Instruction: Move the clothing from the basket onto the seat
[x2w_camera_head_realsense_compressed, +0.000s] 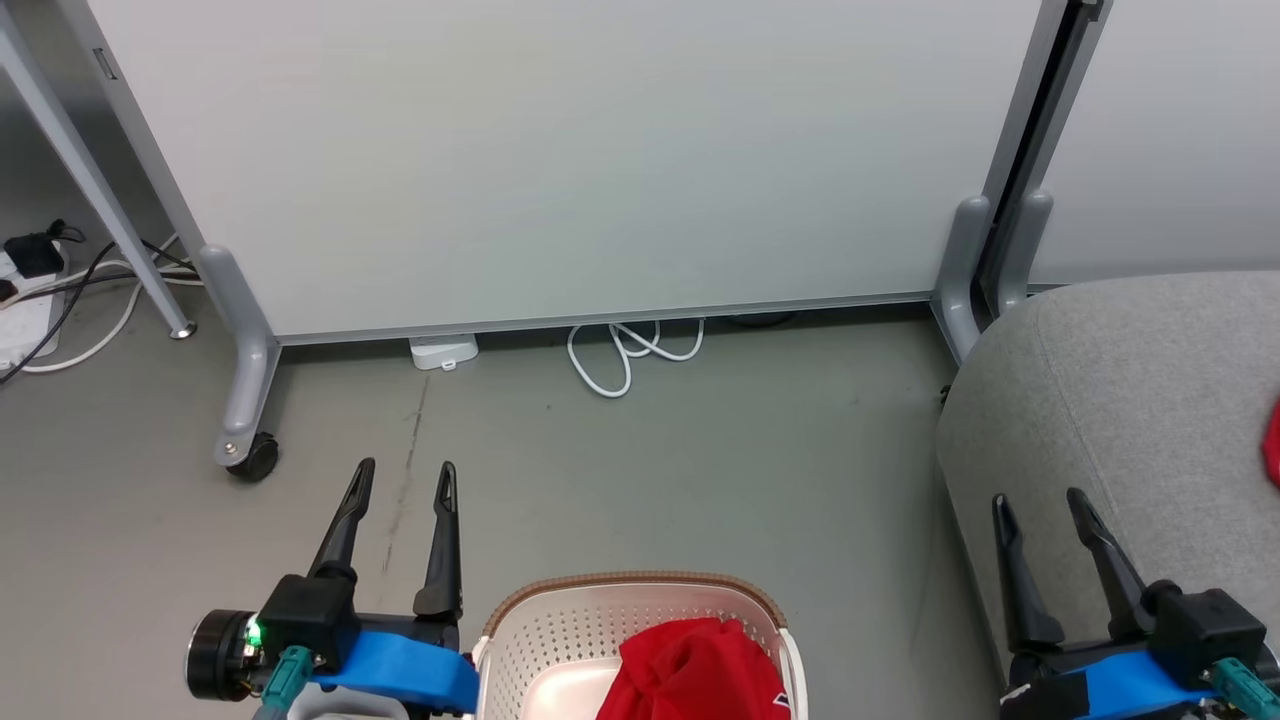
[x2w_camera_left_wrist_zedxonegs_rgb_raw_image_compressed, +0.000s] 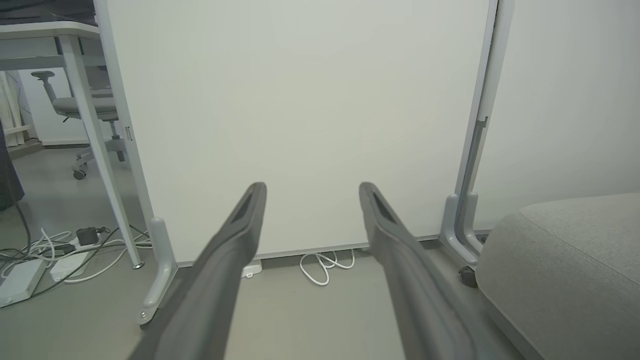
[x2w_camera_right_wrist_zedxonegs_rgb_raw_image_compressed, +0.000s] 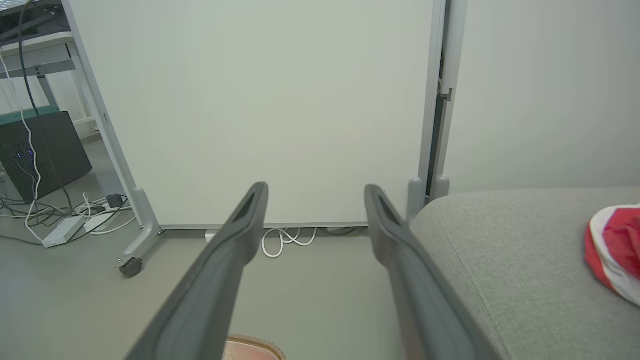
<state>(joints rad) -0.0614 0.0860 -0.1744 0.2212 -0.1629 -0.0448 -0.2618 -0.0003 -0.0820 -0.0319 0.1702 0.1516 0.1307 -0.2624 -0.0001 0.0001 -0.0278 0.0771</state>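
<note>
The clothing (x2w_camera_head_realsense_compressed: 695, 665) is soft and bright red; it sits in a lump inside the basket (x2w_camera_head_realsense_compressed: 640, 582), low in the head view, between the two arms; a tiny bit of white shows at its lower right edge. The basket is cream white, with lots of little holes in its sides and a brown rim; it stands on the grey floor (x2w_camera_head_realsense_compressed: 700, 450). The seat (x2w_camera_head_realsense_compressed: 1130, 400) is big, grey and covered in cloth, with a round corner; it is to the right of the basket and not touching it.

A second red piece (x2w_camera_right_wrist_zedxonegs_rgb_raw_image_compressed: 617, 250) lies on the seat, far over to the right; the right wrist view gives the best look at it, red with a white band along its edge; the head view has just a red sliver of it at the right side.

The left gripper (x2w_camera_head_realsense_compressed: 405, 468) is just left of the basket, over the floor; its two dark fingers are spread wide with nothing between them. The right gripper (x2w_camera_head_realsense_compressed: 1035, 497) is over the near left edge of the seat; its fingers are spread wide too, and hold nothing.

All three views show the big white board (x2w_camera_head_realsense_compressed: 560, 150) and the curled white cord (x2w_camera_head_realsense_compressed: 630, 350) under it; the left wrist view adds a grey office chair (x2w_camera_left_wrist_zedxonegs_rgb_raw_image_compressed: 75, 107) behind a desk leg; the right wrist view adds a black box (x2w_camera_right_wrist_zedxonegs_rgb_raw_image_compressed: 42, 150) on the floor, and a bit of the basket's brown rim at its bottom edge.
</note>
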